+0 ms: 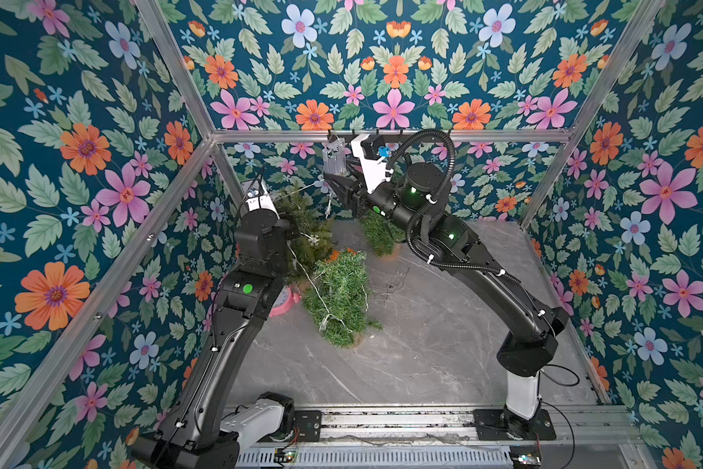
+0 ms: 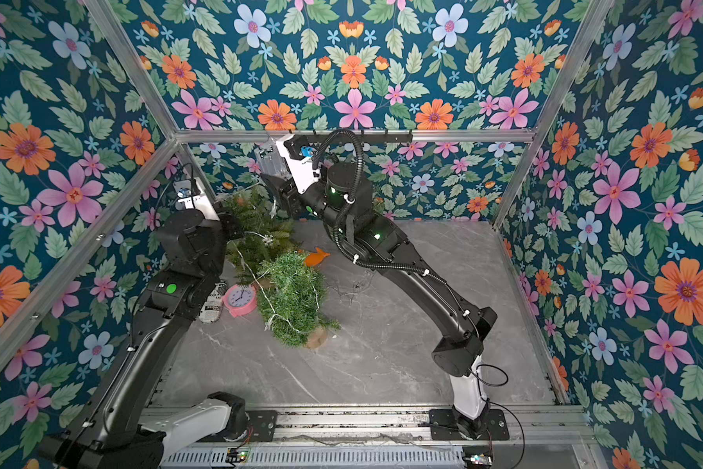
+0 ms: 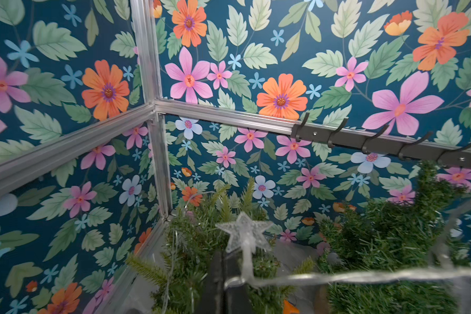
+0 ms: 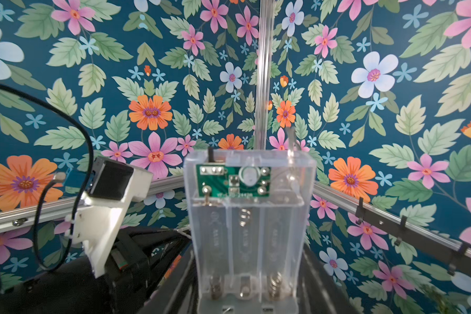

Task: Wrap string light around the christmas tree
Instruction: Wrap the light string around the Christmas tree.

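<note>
The string light [image 3: 364,276] stretches across the top of the christmas tree [image 1: 307,221], pinched in my left end effector [image 3: 223,282] beside the tree. My right end effector [image 1: 335,175], above the tree, clamps its battery box [image 4: 249,217]. I judge this mid-wrap; next, carry the box round the tree.

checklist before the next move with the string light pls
1. left end effector shut on the string light, just below a star bulb: ok
2. right end effector gripping the clear battery box: ok
3. battery box clear of the hook rail: cannot tell
4. strands lying across the front christmas tree: ok
5. that tree standing upright: cannot tell
</note>
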Robot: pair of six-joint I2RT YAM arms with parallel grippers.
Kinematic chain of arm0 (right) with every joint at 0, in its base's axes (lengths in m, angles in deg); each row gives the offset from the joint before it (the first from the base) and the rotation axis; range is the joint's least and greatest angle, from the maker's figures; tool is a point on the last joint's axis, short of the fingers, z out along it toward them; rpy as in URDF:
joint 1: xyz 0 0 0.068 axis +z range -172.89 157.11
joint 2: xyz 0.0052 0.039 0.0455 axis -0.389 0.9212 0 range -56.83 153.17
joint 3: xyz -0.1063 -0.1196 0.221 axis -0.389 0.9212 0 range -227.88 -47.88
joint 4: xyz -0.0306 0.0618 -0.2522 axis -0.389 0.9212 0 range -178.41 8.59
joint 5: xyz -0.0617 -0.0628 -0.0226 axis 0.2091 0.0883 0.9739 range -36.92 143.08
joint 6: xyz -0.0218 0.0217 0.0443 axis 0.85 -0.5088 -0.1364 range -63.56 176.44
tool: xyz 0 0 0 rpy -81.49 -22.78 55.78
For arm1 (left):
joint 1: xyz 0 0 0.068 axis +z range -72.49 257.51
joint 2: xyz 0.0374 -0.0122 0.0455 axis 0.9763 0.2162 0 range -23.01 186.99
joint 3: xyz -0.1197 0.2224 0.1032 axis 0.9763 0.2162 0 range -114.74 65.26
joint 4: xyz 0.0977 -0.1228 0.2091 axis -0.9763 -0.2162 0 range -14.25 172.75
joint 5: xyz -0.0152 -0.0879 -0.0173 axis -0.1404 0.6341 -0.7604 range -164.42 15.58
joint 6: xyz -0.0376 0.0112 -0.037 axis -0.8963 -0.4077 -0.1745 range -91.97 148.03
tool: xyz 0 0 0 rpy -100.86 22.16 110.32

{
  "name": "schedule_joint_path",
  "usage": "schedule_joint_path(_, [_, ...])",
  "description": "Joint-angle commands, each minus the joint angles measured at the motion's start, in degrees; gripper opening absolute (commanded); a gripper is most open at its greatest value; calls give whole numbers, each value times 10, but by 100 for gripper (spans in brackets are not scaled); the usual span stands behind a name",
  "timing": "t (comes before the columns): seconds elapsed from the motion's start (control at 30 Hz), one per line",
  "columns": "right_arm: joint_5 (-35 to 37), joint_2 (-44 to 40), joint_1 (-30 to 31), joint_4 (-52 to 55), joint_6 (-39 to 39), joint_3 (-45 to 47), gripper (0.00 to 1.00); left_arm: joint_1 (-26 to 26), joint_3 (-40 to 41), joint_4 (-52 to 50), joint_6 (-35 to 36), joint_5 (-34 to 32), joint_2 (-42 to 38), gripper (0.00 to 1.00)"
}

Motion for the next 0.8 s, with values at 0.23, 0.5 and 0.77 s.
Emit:
schedule_joint_path(0.23, [80,-46,-17,-64,14,70,19,11,-16,4,-13,99,33,1])
schedule_joint_path(0.5, [87,-96,-48,-93,-23,165,19,10,-16,21,-18,195,51,3])
schedule_joint_path(0.77, [93,-145,-78,-119,-49,266,18,11,-32,9,-29,310,79,27])
